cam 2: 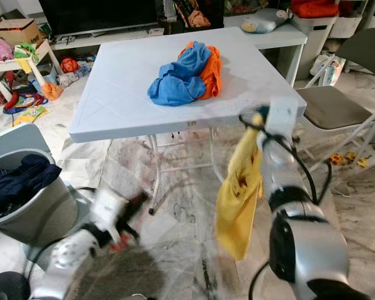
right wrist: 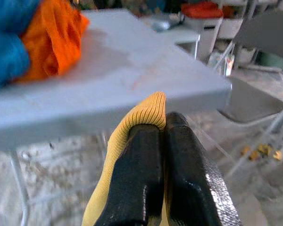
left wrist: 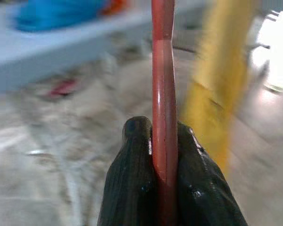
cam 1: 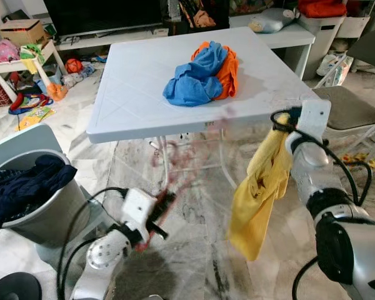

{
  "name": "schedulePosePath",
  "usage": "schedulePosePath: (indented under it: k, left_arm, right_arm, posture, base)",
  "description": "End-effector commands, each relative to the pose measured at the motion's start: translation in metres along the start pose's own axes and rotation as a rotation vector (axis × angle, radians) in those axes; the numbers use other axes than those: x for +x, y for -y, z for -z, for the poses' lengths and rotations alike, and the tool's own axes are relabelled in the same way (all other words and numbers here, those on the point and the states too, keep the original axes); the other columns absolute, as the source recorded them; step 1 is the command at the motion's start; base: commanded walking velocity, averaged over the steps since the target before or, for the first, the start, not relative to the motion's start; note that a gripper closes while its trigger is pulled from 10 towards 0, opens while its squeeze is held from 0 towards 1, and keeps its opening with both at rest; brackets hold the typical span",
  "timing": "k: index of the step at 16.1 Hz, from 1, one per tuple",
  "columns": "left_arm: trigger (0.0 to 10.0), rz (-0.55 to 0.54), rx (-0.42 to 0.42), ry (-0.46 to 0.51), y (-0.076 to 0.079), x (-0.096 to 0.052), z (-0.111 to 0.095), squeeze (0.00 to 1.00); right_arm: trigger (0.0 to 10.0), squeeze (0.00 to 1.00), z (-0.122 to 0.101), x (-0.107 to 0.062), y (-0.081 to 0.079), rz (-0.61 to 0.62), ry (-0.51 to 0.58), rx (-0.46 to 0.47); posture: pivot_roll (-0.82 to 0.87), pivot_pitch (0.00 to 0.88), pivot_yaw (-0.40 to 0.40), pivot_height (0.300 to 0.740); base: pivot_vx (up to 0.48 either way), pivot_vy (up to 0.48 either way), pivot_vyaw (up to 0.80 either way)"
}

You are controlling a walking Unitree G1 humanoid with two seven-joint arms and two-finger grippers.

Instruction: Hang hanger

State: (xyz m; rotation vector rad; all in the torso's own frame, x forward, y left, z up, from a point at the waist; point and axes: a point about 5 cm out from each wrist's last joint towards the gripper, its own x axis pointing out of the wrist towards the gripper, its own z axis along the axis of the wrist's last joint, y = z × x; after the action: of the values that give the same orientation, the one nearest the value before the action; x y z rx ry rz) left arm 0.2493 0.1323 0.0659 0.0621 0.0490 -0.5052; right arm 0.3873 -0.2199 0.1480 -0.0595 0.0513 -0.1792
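Gripping red hanger [left wrist: 163, 94] — left pincer [left wrist: 162, 155]; no legible writing.

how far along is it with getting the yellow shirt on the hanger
Done: both pieces are picked up. The left hand is clamped on the red hanger, low beside the grey bin. The right hand pinches the yellow garment by its ribbed edge, so it dangles near the white table.

In hand: holding the two, apart.

Left: threading the hanger into the garment and hanging it. Blue and orange clothes wait on the table.
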Motion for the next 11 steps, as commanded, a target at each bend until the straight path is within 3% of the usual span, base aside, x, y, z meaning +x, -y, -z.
schedulePosePath:
  k: [1, 3, 4, 6, 11]
  left_arm:
    - [4.7, -0.150, 0.020, 0.026, -0.012, -0.006, -0.005, 0.00]
    - [10.0, -0.255, -0.001, 0.038, -0.018, -0.013, -0.006, 0.00]
    - [10.0, -0.291, -0.088, 0.051, -0.017, -0.016, -0.004, 0.00]
    - [10.0, -0.395, -0.126, 0.046, -0.023, -0.018, -0.001, 0.00]
    - [10.0, -0.473, -0.168, 0.076, -0.032, -0.018, -0.009, 0.00]
  right_arm:
    - [0.0, 0.00, -0.008, 0.001, -0.008, -0.070, 0.050, -0.017]
    - [0.0, 0.00, -0.002, -0.005, -0.014, -0.156, 0.081, -0.020]
    - [0.0, 0.00, -0.004, -0.009, -0.014, -0.154, 0.150, -0.113]
    - [0.0, 0.00, -0.006, -0.017, -0.027, -0.217, 0.221, -0.116]
    - [0.0, 0.00, -0.003, -0.028, -0.043, -0.299, 0.275, -0.079]
  posture:
    - [0.01, 0.000, 0.027, 0.740]
    - [0.02, 0.000, 0.023, 0.740]
    - [0.02, 0.000, 0.018, 0.740]
    - [0.01, 0.000, 0.026, 0.740]
    - [0.02, 0.000, 0.029, 0.740]
  base:
    - [0.000, 0.000, 0.00]
    - [0.000, 0.000, 0.00]
    - [0.000, 0.000, 0.00]
    - [0.000, 0.000, 0.00]
    - [0.052, 0.000, 0.00]
